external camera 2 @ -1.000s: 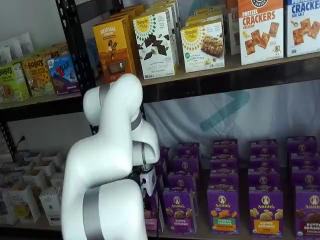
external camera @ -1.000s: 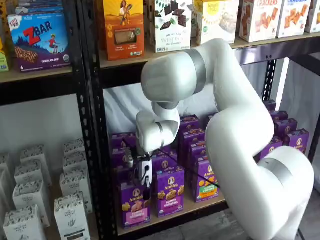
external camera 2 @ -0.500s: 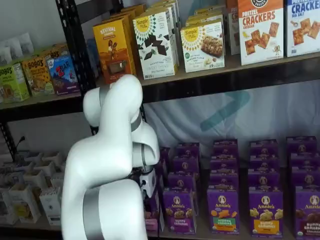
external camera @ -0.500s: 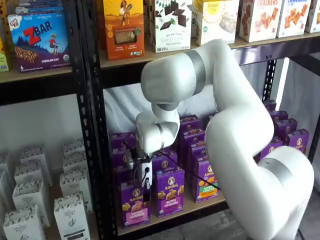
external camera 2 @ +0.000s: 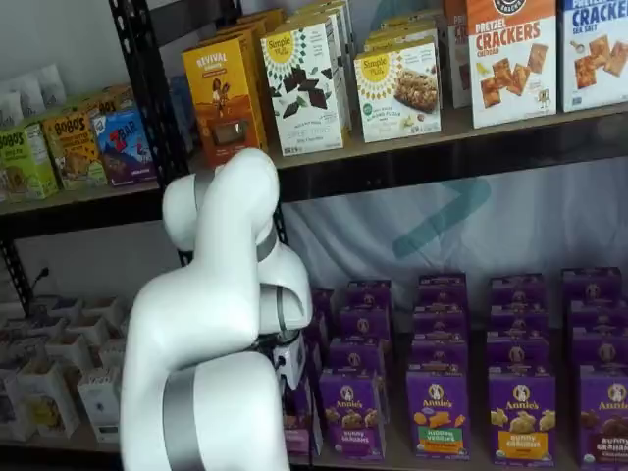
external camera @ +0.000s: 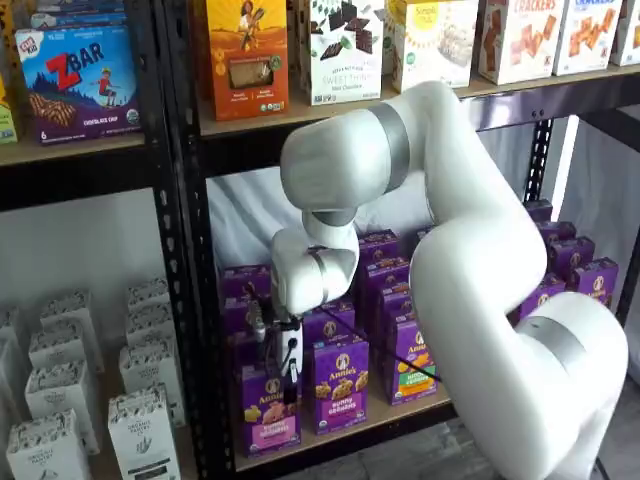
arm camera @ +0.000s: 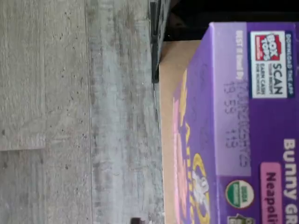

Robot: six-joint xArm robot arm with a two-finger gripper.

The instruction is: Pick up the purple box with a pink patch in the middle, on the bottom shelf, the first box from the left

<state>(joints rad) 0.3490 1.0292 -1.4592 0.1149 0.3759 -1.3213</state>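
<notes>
The purple box (external camera: pixel 268 412) stands upright at the front left of the bottom shelf (external camera: pixel 385 412), with a pink band across its lower front. My gripper (external camera: pixel 290 382) hangs from the white wrist right at the box's top edge. Its black fingers show side-on with no plain gap, so I cannot tell their state. In a shelf view the arm hides most of the box (external camera 2: pixel 297 424). The wrist view shows the box's purple top and pink-marked front (arm camera: pixel 233 140) close up, on the tan shelf board (arm camera: pixel 167 116).
More purple Annie's cartons stand beside it: one with a purple label (external camera: pixel 340 385), one with a green-orange patch (external camera: pixel 410 360), and rows behind. A black rack post (external camera: pixel 185 250) rises just left. White cartons (external camera: pixel 140 430) fill the neighbouring bay. Grey floor (arm camera: pixel 70 116) lies below.
The arm has shifted slightly and the gripper has settled a little lower at the box's top. The purple box has not moved.
</notes>
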